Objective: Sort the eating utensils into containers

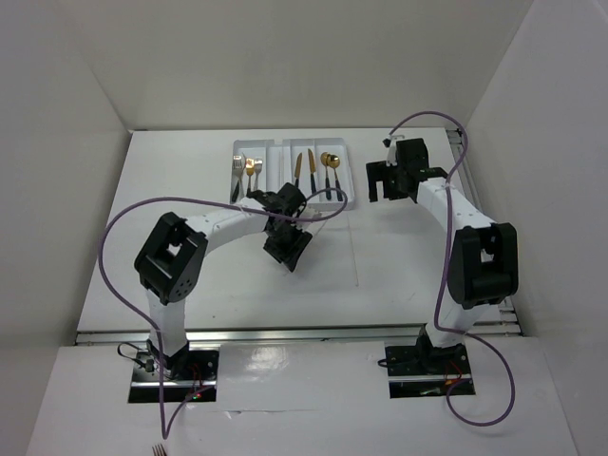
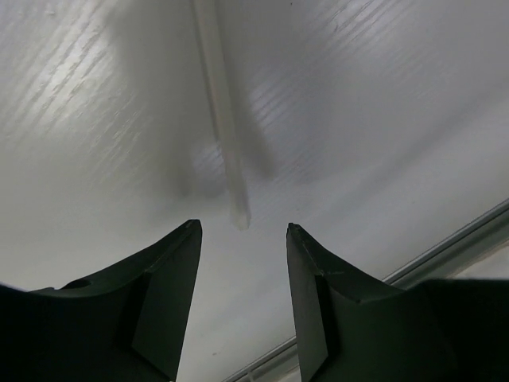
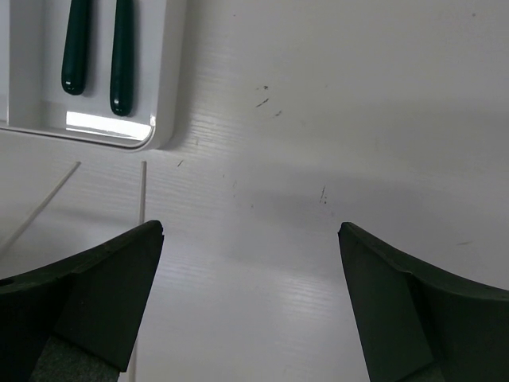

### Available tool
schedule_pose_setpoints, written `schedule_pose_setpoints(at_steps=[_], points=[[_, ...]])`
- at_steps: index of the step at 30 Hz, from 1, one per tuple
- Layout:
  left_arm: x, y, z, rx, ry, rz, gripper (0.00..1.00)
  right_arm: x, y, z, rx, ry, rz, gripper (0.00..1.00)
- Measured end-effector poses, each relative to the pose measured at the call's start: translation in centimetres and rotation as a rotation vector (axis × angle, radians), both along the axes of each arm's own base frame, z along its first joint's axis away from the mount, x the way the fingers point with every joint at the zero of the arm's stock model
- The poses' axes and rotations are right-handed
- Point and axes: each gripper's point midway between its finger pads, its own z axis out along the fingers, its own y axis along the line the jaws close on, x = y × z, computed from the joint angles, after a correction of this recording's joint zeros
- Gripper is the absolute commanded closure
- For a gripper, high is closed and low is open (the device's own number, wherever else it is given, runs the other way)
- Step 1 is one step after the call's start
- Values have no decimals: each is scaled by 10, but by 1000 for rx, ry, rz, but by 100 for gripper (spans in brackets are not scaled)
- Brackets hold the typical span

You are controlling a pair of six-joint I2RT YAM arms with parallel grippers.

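Gold and silver metal utensils [image 1: 298, 168] have dark green handles [image 3: 75, 40]; the rectangular plastic tray [image 1: 290, 143] and counter [image 1: 190, 176] are white, the thin chopstick [image 2: 225, 135] pale.

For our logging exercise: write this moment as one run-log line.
left fingers open at chopstick tip | right fingers open beside tray | chopstick on table

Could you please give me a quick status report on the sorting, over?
Left gripper open, lined up on a pale chopstick lying on the table. Right gripper open, empty, beside the tray. Nothing seen in the way.
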Motion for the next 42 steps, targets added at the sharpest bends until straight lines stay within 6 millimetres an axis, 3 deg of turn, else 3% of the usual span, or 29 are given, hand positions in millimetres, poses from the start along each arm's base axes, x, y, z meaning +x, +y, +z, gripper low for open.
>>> schedule_pose_setpoints(at_steps=[6,12,18,33,40,42], points=[[-7,-5,-28,49,43,-28,40,-3,-3,-1,5,5,-4,1],[6,-12,-28,56,20,-25,42,-3,-6,0,6,3,-11,1],[20,-17,-30,77,-5,-17,51,-2,-9,0,8,4,-16,1],[35,-17,-36,181,-124,-9,51,-2,-20,-1,12,10,-39,2],[34,-17,-39,172,-118,7,63,-2,-21,-2,19,13,-39,4],[35,-17,-39,167,-119,9,81,-2,-21,-3,21,15,-38,4]])
